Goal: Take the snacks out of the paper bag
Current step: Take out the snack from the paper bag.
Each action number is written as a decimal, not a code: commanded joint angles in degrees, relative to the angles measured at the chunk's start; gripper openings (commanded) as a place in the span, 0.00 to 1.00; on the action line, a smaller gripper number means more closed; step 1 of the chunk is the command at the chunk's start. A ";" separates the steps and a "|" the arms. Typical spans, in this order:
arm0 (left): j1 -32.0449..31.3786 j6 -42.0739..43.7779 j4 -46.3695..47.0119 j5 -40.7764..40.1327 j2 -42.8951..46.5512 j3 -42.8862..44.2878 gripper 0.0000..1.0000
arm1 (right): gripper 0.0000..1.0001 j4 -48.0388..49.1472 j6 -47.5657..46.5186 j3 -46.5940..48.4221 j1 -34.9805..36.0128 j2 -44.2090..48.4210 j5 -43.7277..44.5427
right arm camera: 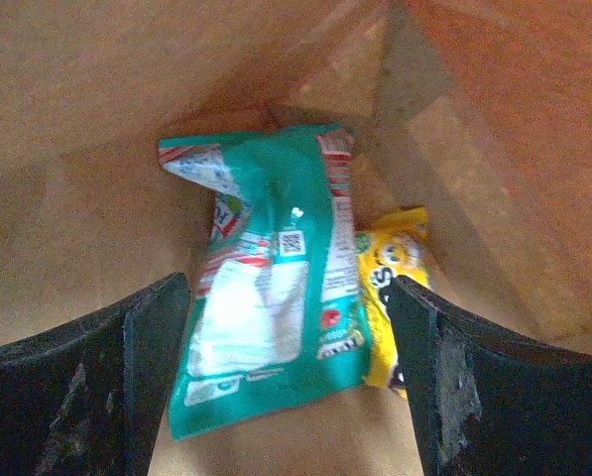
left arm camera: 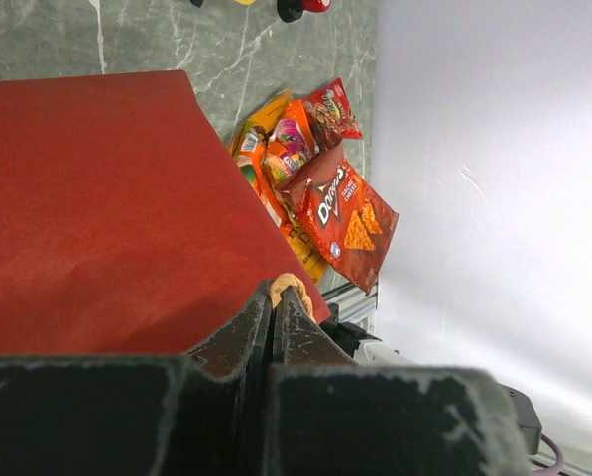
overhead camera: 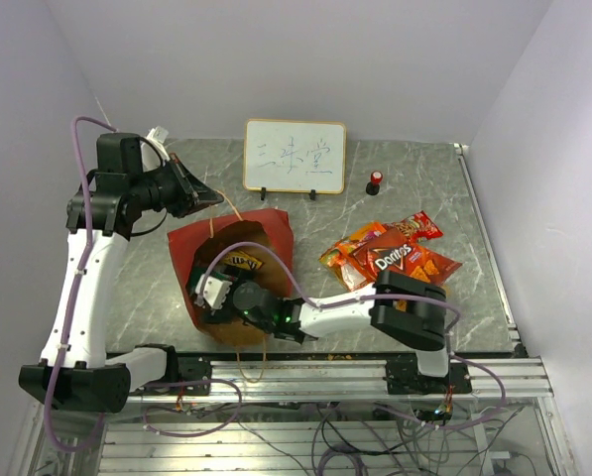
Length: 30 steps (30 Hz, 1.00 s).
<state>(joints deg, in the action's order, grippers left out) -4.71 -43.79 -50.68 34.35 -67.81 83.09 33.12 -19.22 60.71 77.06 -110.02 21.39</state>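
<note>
Inside the large red paper bag (overhead camera: 271, 226), my right tool (right arm camera: 288, 288) stands wide open and empty astride the teal-white foil packet (right arm camera: 266, 228), while my left tool (left arm camera: 274, 307), shut on the bag's tan string handle (left arm camera: 292, 285), lifts its mouth, I judge, for access.

Yellow packet (right arm camera: 393, 288) half hidden under teal packet (right arm camera: 276, 288); whiteboard (overhead camera: 295, 157) writing in Chinese.

paper bag (right arm camera: 97, 119) walls close, teal-white packet (right arm camera: 276, 288) exposed
</note>
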 commanded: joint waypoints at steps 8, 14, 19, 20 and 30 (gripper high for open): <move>-0.30 -0.15 0.61 1.85 0.10 0.42 0.07 | 0.82 4.74 3.96 5.26 -1.72 -10.88 -0.90; -0.22 -0.10 0.82 2.70 1.32 -1.64 0.07 | 0.46 2.55 6.63 5.95 -2.88 -12.50 -4.35; -0.27 1.17 -0.74 2.57 0.59 -1.53 0.07 | 0.24 1.05 6.23 5.04 -2.89 -10.88 -6.13; -0.22 1.20 -0.73 2.40 0.64 -1.34 0.07 | 0.20 0.62 6.55 4.77 -2.88 -10.10 -6.44; -0.24 0.16 1.41 1.88 -0.13 -0.39 0.07 | 0.00 -7.49 7.69 1.53 -2.58 0.63 -5.16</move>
<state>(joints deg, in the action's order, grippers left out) -4.71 -43.53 -50.83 35.62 -67.61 81.62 28.71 -12.64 63.61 74.22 -115.00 15.84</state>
